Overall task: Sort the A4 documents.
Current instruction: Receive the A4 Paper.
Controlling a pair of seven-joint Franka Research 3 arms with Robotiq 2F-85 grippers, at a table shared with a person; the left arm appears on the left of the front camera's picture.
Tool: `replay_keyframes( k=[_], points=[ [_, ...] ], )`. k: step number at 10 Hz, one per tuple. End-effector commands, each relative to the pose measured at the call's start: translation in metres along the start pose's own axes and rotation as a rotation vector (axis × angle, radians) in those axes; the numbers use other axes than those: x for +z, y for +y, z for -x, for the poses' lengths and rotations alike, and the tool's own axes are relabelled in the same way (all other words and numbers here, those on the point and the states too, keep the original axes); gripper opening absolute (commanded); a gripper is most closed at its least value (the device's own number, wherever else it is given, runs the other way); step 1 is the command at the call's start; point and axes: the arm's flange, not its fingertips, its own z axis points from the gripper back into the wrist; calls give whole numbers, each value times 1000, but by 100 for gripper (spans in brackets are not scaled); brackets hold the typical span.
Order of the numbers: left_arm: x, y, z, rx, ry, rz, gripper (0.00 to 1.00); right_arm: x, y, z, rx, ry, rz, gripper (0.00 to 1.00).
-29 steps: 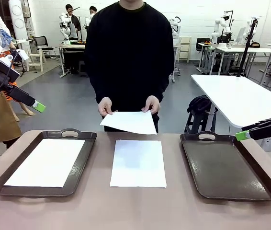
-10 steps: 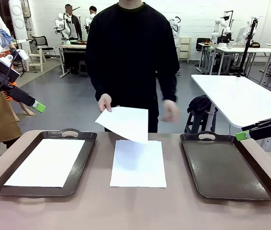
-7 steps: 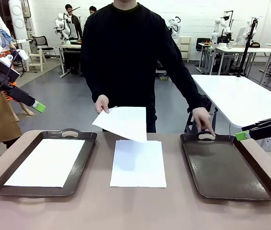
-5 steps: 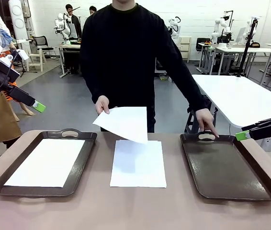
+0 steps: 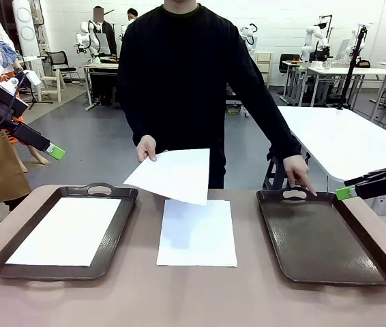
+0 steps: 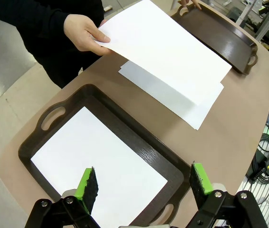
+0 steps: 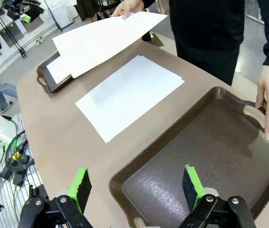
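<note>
A small stack of A4 documents (image 5: 196, 232) lies flat on the table between two dark brown trays. Another sheet (image 5: 67, 230) rests in the left tray (image 5: 121, 231). The person holds one more sheet (image 5: 172, 175) above the table in one hand (image 5: 146, 147) and points a finger of the other hand (image 5: 298, 172) into the right tray (image 5: 319, 238), which holds nothing. My left gripper (image 6: 144, 183) hangs open high over the left tray (image 6: 125, 137), its sheet (image 6: 96, 168) below it. My right gripper (image 7: 137, 183) hangs open above the right tray (image 7: 206, 161). In the front view both arms sit at the picture's edges, off the table.
A white table (image 5: 336, 136) stands behind the right side, beyond the person. Other people and benches are far back in the room. Bare tabletop (image 5: 193, 293) runs along the near edge.
The person let go of the held sheet with one hand, reached that hand over to the right tray and now points into it. Neither arm has moved.
</note>
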Motion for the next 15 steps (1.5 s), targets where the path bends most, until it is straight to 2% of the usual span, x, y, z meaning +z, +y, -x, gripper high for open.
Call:
replay_keyframes(
  k=[1, 3, 5, 6, 7, 8, 9, 11, 13, 15],
  points=[
    [-1, 0, 1, -12, -17, 10, 100, -4, -3, 0, 10, -34, -11, 100],
    [-1, 0, 1, -12, -17, 10, 100, 0, 0, 0, 0, 0, 0, 100],
    [-1, 0, 1, -12, -17, 10, 100, -41, -23, -6, -188, -10, -178, 100],
    [-1, 0, 1, -12, -17, 10, 100, -65, -29, -7, -290, -12, -223, 100],
    [-1, 0, 1, -12, -17, 10, 100, -83, -29, -9, -346, -9, -272, 100],
    [-1, 0, 1, -12, -17, 10, 100, -98, -26, -12, -404, -10, -384, 100],
    [-1, 0, 1, -12, -17, 10, 100, -112, -24, -15, -444, -19, -447, 100],
    [-1, 0, 1, -12, -17, 10, 100, -138, -22, -25, -531, -68, -549, 100],
    [-1, 0, 1, -12, -17, 10, 100, -166, -22, -33, -612, -110, -599, 100],
    [-1, 0, 1, -12, -17, 10, 100, -202, -24, -41, -685, -80, -619, 100]
  ],
)
